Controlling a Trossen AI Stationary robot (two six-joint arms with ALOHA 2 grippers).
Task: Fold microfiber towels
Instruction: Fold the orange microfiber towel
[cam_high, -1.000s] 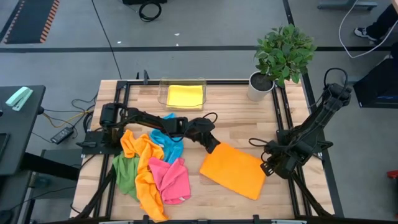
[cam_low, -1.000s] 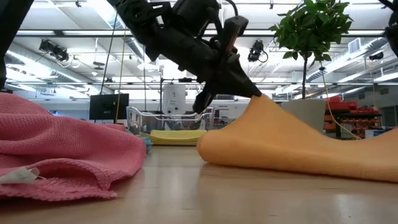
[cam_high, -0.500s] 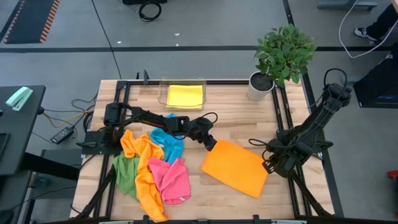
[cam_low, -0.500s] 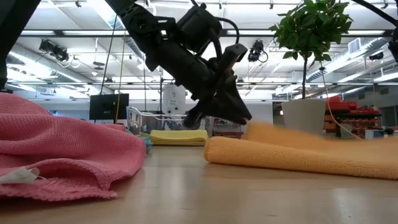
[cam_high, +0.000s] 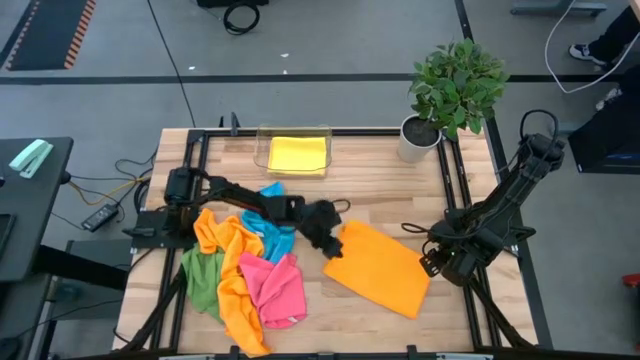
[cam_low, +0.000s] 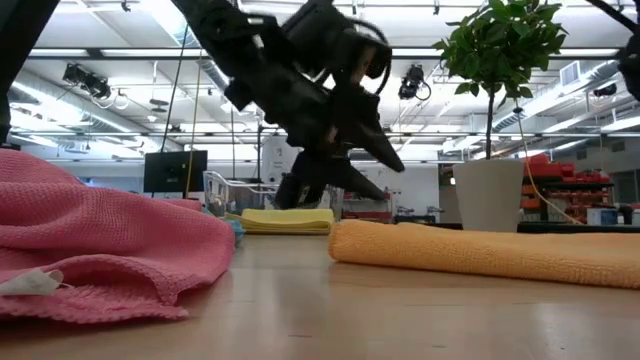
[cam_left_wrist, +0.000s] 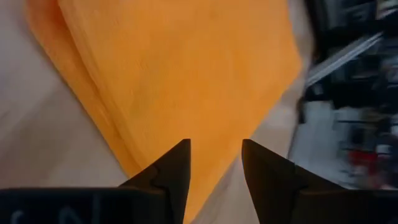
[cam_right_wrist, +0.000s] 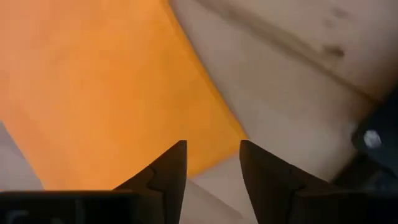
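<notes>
A folded orange towel (cam_high: 380, 270) lies flat on the wooden table, right of centre; it also shows in the low view (cam_low: 480, 252). My left gripper (cam_high: 330, 247) hovers open over its left corner, with the towel (cam_left_wrist: 186, 68) below its fingers. My right gripper (cam_high: 430, 262) stands open, pointing down over the towel's right corner (cam_right_wrist: 205, 124). A heap of towels lies at the left: orange (cam_high: 232, 290), pink (cam_high: 275, 285), blue (cam_high: 270, 228) and green (cam_high: 202, 278). A yellow towel (cam_high: 297, 154) lies folded in a clear tray.
The clear tray (cam_high: 262, 140) stands at the table's far edge. A potted plant (cam_high: 455, 85) is at the far right corner. The pink towel (cam_low: 100, 240) fills the low view's left. Bare wood lies between the tray and the orange towel.
My left gripper has let go of the orange towel's left corner, which it held raised, then tipped downward and drawn slightly toward the table's near-left. The raised corner has dropped, and the towel now lies flat.
</notes>
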